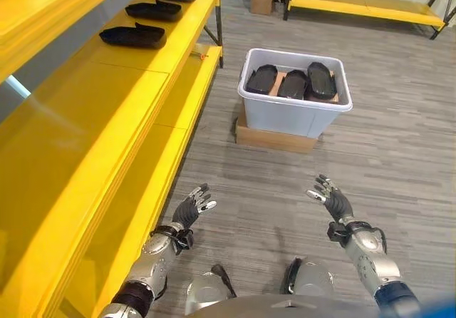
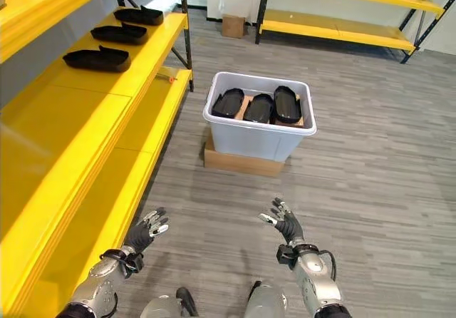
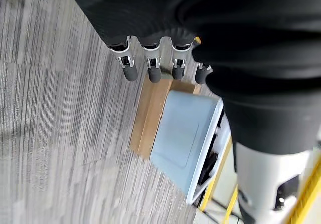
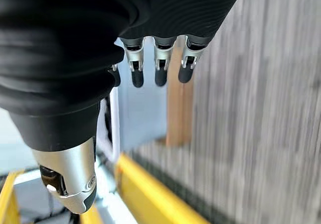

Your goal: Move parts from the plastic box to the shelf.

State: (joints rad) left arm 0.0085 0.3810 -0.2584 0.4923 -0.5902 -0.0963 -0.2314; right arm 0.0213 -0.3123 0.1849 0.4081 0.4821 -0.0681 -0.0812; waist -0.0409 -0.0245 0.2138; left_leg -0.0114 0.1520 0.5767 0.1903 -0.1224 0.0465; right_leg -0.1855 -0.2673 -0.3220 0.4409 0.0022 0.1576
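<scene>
Under plastic box (image 1: 293,115), cardboard base (image 1: 275,139)

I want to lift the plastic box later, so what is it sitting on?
The plastic box rests on a flat brown cardboard base on the floor. The base's front and left edges show; the rest is covered by the box.

Flat cardboard slab (image 1: 276,139) on grey carpet; small cardboard box (image 1: 261,3) far back.
</scene>
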